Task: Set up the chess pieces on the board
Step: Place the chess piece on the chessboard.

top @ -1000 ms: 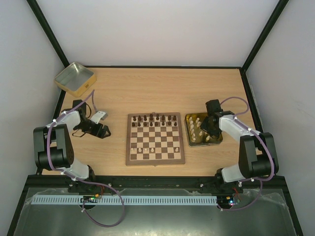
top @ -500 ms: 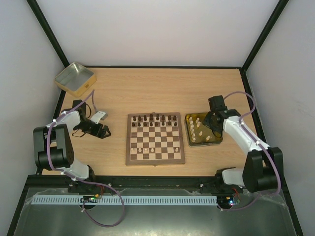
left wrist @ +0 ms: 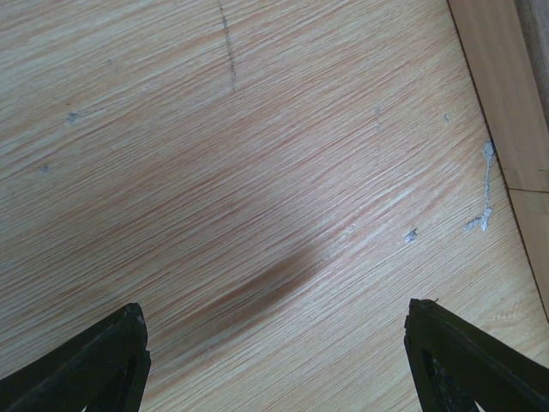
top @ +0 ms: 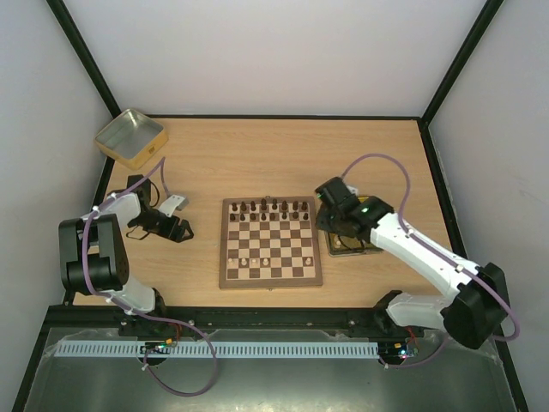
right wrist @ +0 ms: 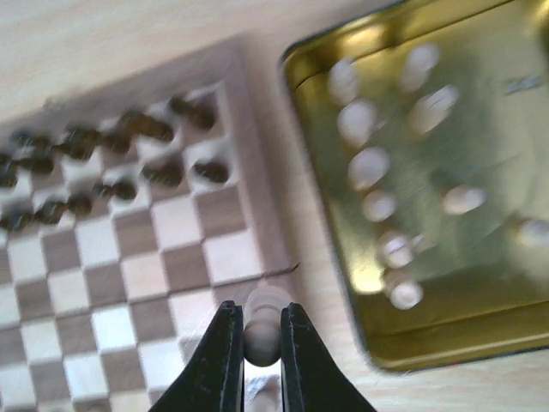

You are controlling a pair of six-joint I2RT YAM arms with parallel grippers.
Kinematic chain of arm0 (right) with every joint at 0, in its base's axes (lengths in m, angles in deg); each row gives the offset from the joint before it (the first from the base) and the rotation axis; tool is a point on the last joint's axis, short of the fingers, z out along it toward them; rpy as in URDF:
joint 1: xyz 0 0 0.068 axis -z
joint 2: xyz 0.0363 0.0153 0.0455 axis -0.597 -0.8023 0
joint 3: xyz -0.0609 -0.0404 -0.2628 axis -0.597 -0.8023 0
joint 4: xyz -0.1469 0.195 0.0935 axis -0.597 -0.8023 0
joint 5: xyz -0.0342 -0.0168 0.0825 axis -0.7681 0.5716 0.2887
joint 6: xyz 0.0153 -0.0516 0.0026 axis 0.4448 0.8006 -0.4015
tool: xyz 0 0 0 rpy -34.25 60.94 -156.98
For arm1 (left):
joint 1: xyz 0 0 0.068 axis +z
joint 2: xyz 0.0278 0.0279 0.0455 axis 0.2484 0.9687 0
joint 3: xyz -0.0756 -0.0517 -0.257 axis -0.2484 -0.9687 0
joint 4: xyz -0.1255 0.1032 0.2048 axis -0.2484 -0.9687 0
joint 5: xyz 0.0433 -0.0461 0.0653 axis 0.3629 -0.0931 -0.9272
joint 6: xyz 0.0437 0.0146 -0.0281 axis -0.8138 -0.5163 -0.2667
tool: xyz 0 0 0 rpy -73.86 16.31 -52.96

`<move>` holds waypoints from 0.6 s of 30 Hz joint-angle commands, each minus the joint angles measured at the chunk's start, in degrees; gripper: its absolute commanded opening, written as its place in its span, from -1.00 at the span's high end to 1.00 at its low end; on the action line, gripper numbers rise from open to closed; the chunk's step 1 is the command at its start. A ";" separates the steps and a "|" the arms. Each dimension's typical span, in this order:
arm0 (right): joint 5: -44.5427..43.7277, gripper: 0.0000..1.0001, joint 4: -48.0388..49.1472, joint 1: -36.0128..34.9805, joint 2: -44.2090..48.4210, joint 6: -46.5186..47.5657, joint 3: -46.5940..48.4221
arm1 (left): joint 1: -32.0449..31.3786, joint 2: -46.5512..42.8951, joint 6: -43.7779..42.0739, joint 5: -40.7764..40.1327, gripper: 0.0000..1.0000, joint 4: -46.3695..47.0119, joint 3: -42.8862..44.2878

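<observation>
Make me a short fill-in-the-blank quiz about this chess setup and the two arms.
1. The right gripper is shut on a chess piece whose colour is ____, not dark brown.
2. The left gripper hangs ____ over bare table.
3. The dark pieces stand along the board at its ____ edge.
4. The gold tin sits on the board's ____ side.
Missing words: white; open; far; right.

Overhead from behind, I see everything; left wrist hugs the table (left wrist: 257, 172); right wrist closely shares the board (right wrist: 184, 221) and tin (right wrist: 472, 266).
</observation>
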 commanded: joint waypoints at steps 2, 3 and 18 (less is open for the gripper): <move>-4.05 0.89 -1.81 -12.60 -3.83 -6.64 3.85 | 0.37 0.63 -0.26 0.20 -0.63 -0.42 -0.26; -4.10 0.89 -1.82 -14.74 -4.95 -7.11 4.67 | 0.38 0.53 -0.20 0.14 -0.63 -0.36 -0.31; 4.52 0.87 4.26 -24.45 -15.95 -6.07 4.80 | 0.35 0.29 -0.37 0.06 -0.63 -0.51 -0.27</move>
